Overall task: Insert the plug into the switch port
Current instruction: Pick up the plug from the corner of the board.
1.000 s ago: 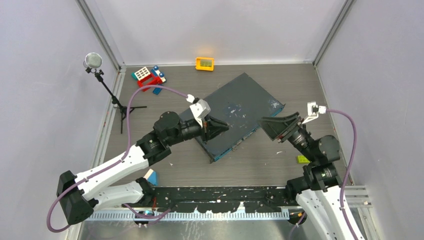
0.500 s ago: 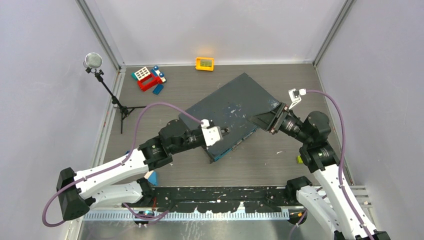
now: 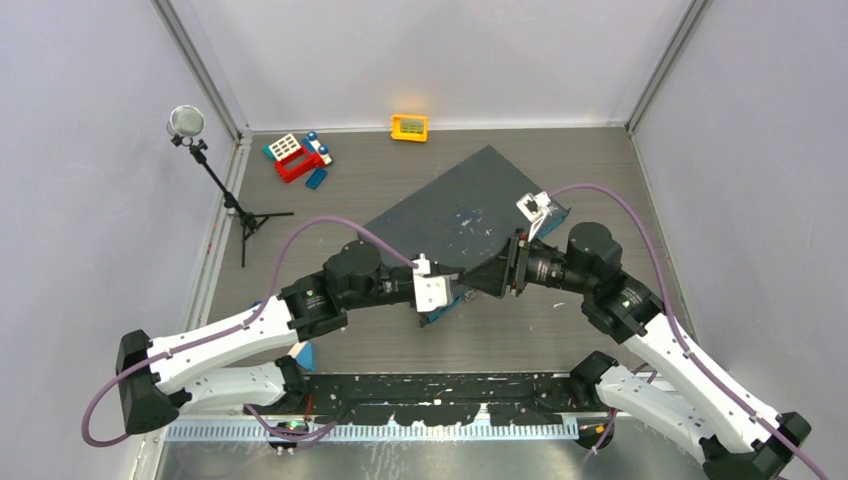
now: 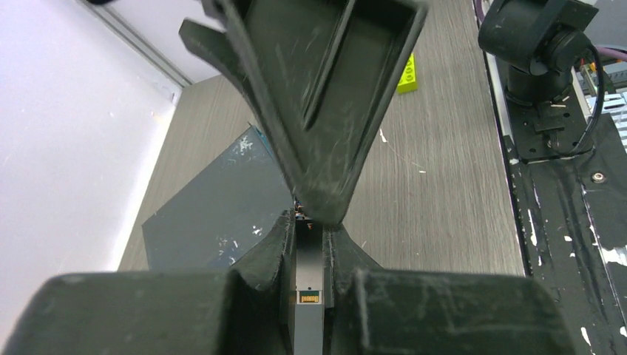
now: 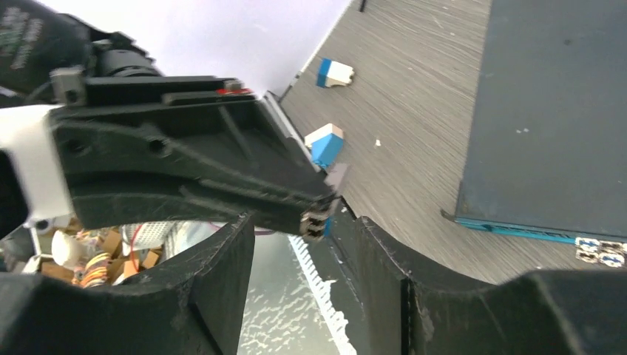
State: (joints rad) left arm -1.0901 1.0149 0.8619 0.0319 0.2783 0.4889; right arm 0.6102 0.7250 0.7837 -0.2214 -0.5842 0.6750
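Two pincers meet tip to tip over the near corner of the dark-grey box (image 3: 470,205), which lies askew on the wood-grain table (image 3: 560,330).

The left pincer (image 3: 447,291) is clamped on the plug (image 4: 309,277). The plug is a slim grey piece pinched between its fingers (image 4: 270,251). A small row of gold contacts shows on the end that faces the left wrist camera.

The right pincer (image 5: 305,222) has its jaws spread, one finger on either side of the left pincer's tip. In the right wrist view the plug's outer end sits in the gap between those fingers. I cannot tell whether either finger touches it.

The switch port (image 5: 599,255) is among the small pale sockets at the lower right edge of the right wrist view. They sit just under the thin teal front face (image 5: 517,228) of the box. There it lies off to the right of the right pincer and apart from the plug, with bare table between them. The plug is in no socket.

From above, both pincers cover most of the teal face. Only short stretches show, one at the box's near corner, just below the left pincer's tip, and one at its right corner, beyond the right pincer, and the sockets cannot be made out there.

An orange-yellow box (image 3: 409,127) sits by the far wall. A cluster of toy bricks (image 3: 298,155) lies at the far left, near a microphone stand (image 3: 215,175). A blue-and-white block (image 5: 325,144) lies on the table beside the left arm, and a green brick (image 4: 407,72) lies near the right arm's base.
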